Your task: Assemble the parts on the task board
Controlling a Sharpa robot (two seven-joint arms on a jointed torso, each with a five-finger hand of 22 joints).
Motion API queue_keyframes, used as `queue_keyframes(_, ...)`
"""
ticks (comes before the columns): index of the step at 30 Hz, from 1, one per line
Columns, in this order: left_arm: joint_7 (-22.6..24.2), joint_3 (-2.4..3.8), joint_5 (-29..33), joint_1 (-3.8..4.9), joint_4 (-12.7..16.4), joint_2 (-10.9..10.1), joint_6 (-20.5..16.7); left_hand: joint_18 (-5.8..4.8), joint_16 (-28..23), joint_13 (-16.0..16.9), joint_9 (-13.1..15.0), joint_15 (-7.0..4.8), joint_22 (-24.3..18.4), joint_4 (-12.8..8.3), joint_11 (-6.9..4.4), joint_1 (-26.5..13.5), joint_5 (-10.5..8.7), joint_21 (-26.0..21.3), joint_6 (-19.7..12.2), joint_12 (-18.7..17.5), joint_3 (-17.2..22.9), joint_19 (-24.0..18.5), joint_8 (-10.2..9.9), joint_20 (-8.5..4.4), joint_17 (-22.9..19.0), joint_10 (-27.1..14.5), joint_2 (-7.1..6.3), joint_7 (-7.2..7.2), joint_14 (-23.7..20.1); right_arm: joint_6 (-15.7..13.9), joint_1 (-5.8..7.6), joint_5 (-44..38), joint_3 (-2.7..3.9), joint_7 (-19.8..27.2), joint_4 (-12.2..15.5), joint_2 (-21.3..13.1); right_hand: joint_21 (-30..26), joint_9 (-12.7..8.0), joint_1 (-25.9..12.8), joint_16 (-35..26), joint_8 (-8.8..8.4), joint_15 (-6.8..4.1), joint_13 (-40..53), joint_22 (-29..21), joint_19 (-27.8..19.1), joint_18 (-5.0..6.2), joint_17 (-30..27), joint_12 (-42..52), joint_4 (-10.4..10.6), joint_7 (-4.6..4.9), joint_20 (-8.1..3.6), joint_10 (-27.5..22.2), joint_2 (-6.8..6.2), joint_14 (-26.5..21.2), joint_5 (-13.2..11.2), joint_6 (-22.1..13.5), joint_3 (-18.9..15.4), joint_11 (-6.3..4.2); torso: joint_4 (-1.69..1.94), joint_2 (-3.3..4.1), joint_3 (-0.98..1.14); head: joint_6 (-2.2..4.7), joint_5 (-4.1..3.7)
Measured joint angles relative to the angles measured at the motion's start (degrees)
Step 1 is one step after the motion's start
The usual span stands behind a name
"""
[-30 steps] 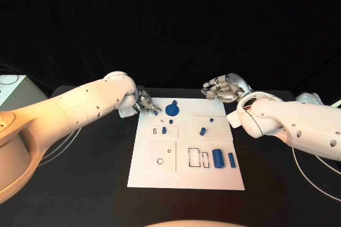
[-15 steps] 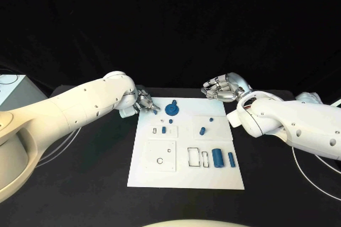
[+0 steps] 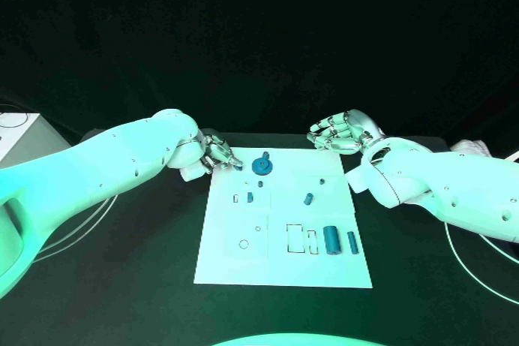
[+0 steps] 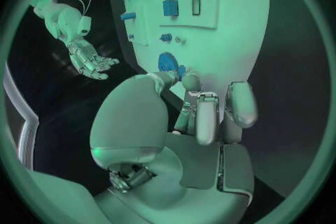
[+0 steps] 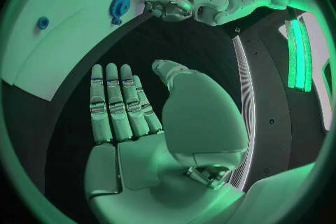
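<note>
White rectangular task board [image 3: 283,263] on the black desk [image 3: 130,286], with the silver left hand [image 3: 220,152] at its far left corner and the silver right hand [image 3: 337,133] beyond its far right corner. The round blue gear-like part [image 3: 262,166] stands near the board's far edge, just to the right of the left hand's fingertips [image 4: 183,77], which lie beside it; this hand is plainly the nearer, its fingers partly curled and holding a small blue peg. The right hand is held well apart from the gear, fingers extended side by side and empty in the right wrist view. The coming move likely falls to the left hand, reaching rightward. Smaller blue parts [image 3: 333,241] lie nearer on the board.
</note>
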Motion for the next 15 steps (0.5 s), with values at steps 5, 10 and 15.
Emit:
queue_keyframes(5, -0.53, 0.02, 0.95, 0.01, 2.9, -1.75, -0.51, 0.0, 0.07, 0.0, 0.0, -0.19, 0.24, -0.17, -0.1, -0.61, 0.0, 0.19, -0.01, 0.0, 0.65, 0.0, 0.03, 0.0, 0.0, 0.11, -0.61, 0.01, -0.19, 0.02, 0.0, 0.0, 0.0, -0.02, -0.07, -0.07, 0.0, 0.0, 0.0, 0.0, 0.0, 0.0, 0.0, -0.06, 0.0, 0.0, -0.07, 0.0, 0.0, 0.0, 0.0, 0.0, 0.0, 0.0, 0.0, 0.0, 0.0, 0.0, 0.19, -0.17, 0.0, 0.03, 0.18)
queue_keyframes(10, -1.2, 0.03, 1.43, 0.02, 6.05, -3.65, -1.03, 0.0, 0.41, 0.24, 0.0, -0.19, 0.47, -1.6, -0.19, -1.28, -0.01, 0.19, -0.02, 0.31, 2.38, 0.21, 0.65, -0.21, 0.0, 0.6, -0.76, 0.02, -0.19, 0.03, 0.0, 0.02, 0.0, -0.02, -0.15, -0.1, 0.0, 0.0, 0.0, 0.0, 0.0, 0.0, 0.0, -0.05, 0.0, 0.0, -0.07, 0.0, 0.0, 0.0, 0.0, 0.0, 0.0, 0.0, 0.0, 0.0, 0.0, 0.0, 0.4, -0.44, 0.0, -0.09, 0.34)
queue_keyframes(15, -1.88, -0.22, 1.24, 0.05, 9.37, -5.65, -1.8, 0.01, 0.69, 0.93, 0.0, -0.21, 1.19, -1.37, -0.22, -2.21, 0.13, 0.81, 0.01, 0.99, 2.8, 0.86, 0.66, -0.39, -0.01, 1.44, -1.25, -0.01, -0.17, 0.03, -0.03, 0.03, 0.0, -0.03, -0.18, -0.11, 0.0, 0.0, 0.0, 0.0, 0.0, 0.0, 0.0, -0.05, 0.0, 0.0, -0.06, 0.0, 0.0, 0.0, 0.0, 0.0, 0.0, 0.0, 0.0, 0.0, 0.0, 0.0, 0.53, -0.73, -0.04, -0.25, 0.45)
